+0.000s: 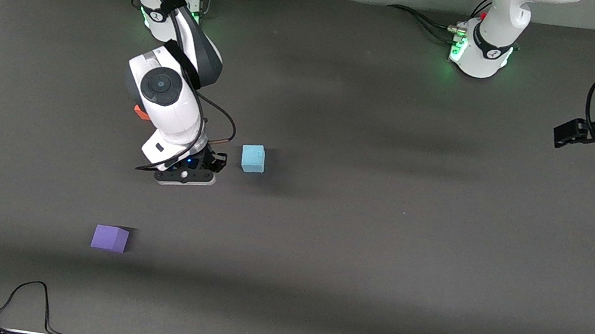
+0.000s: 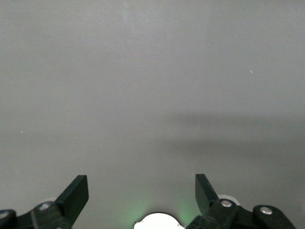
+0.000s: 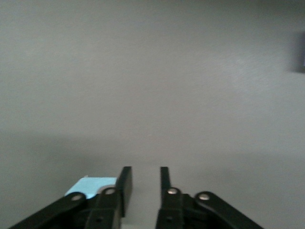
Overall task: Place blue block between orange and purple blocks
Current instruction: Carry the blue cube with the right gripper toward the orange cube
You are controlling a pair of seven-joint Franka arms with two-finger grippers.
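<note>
- And here's the purple block (image 1: 110, 238), sitting nearest the front camera of all three cubes, well apart from the blue block (image 1: 253, 158) and toward the right arm's end of the table from it.
- Farther from the camera than the purple one, just a sliver of the orange block (image 1: 140, 111) peeks out from under the right arm's wrist; most of it is hidden.
- The right gripper (image 1: 210, 169) hangs well above the table, off to the side of the blue block, on the side toward the right arm's end. Its jaws are only narrowly apart and hold nothing: in the right wrist view the blue block (image 3: 93, 185) lies outside one finger, not in the gap.
- That's the relation to watch: the cube is off to the side of the jaws, so I judge the gripper must shift over it and open wider before any grasp. A cube, so no long axis to line up with.
- The blue block is not yet between orange and purple; it sits off their line, toward the left arm's end.
- Plenty of bare table (image 1: 379, 248) around the blue block, and the gap between orange and purple looks roomy.
- Over at the table's edge the left gripper (image 1: 569, 133) waits, well apart from the blue block, jaws wide and empty. The right arm is clearly the nearer one.
</note>
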